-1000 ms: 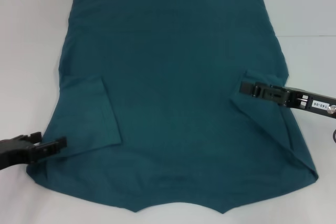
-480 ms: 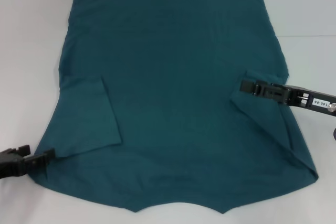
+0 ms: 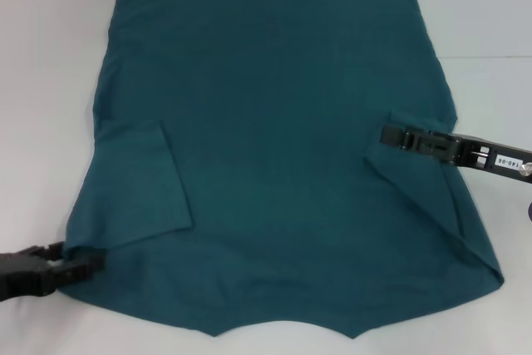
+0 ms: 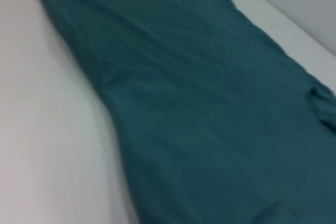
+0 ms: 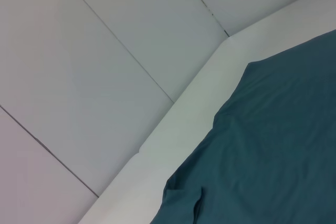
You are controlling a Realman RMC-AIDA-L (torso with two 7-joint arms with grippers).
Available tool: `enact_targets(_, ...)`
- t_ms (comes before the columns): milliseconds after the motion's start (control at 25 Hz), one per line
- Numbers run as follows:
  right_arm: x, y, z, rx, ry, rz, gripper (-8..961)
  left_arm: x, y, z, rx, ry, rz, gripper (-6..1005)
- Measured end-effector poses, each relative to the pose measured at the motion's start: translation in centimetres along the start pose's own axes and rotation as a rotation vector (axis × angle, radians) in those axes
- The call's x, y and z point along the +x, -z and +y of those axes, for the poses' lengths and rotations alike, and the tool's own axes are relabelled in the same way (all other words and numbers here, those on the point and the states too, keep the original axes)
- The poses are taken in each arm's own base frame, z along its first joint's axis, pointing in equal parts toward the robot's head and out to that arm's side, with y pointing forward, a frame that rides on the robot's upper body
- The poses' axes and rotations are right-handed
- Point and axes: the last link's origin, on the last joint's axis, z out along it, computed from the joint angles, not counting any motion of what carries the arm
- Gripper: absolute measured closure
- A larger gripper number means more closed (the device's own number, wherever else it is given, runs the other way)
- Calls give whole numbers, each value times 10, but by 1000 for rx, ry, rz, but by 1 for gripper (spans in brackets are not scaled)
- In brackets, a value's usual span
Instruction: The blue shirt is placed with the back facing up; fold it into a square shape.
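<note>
The white desk [image 3: 41,81] is lying under everything I am working on, stretching out past both of my claws. The blue shirt [image 3: 274,122] is spreading flat across most of it, reaching from just beside my left claw over to my right claw and running well away from both toward the far edge. Its left sleeve [image 3: 145,184] is lying folded inward over the body, just above and inside my left claw; its right sleeve [image 3: 416,180] is lying folded in too, under and beside my right claw. My right claw [image 3: 389,135] is reaching in over the shirt's right edge, its tip hanging above the inner edge of the folded sleeve; I cannot tell how wide it is standing. My left claw [image 3: 83,265] is sitting low at the shirt's near left corner, open at the fabric edge just below the folded sleeve, with the cloth touching its tip
</note>
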Motion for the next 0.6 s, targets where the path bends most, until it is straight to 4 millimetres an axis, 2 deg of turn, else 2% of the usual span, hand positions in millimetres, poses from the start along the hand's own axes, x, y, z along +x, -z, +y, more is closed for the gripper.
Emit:
enact_targets(320, -1, 1, 0, 1, -1, -6, 13, 3, -2, 15, -105, -40, -36, 112)
enact_targets(600, -1, 1, -1, 2, -2, -9, 13, 4, 5, 10, -77, -52, -43, 112)
